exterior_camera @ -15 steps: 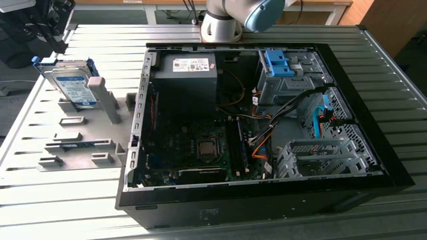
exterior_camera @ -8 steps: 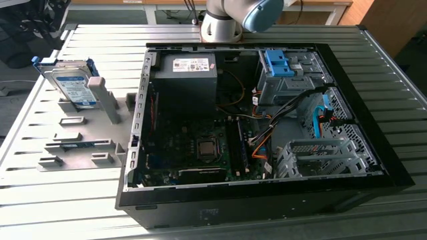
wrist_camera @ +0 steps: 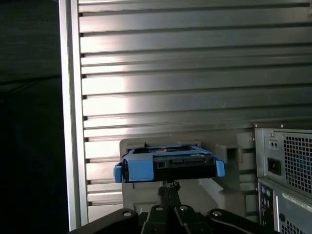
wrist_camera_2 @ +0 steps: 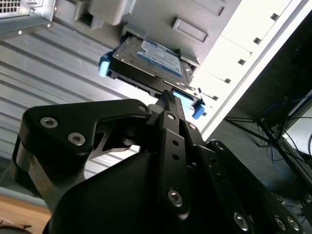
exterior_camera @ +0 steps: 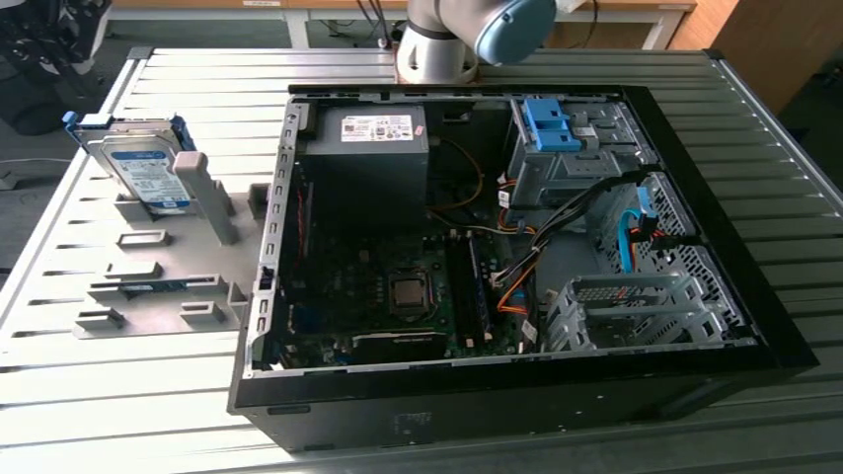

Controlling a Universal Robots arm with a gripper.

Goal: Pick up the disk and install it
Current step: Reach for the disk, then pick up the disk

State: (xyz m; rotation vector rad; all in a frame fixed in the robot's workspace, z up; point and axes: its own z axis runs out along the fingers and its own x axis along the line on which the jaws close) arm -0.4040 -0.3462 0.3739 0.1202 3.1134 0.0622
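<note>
The disk (exterior_camera: pixel 138 166) is a silver drive with a white-and-blue label in a blue plastic frame. It stands on edge in a grey holder (exterior_camera: pixel 158 286) on the slatted table, at the exterior view's left. In both wrist views my black gripper (wrist_camera_2: pixel 168 97) (wrist_camera: pixel 168 187) points toward the disk (wrist_camera_2: pixel 156 58) (wrist_camera: pixel 168 163) with a gap between them. Its fingers (wrist_camera_2: pixel 170 126) lie pressed together with nothing between them.
An open computer case (exterior_camera: pixel 777 336) lies at the centre, with a motherboard, a dark power supply box (exterior_camera: pixel 369 148), cables and a grey drive cage (exterior_camera: pixel 619 306). A blue clip (exterior_camera: pixel 547 123) sits in the case's far bay. The arm's base (exterior_camera: pixel 441 44) stands behind the case.
</note>
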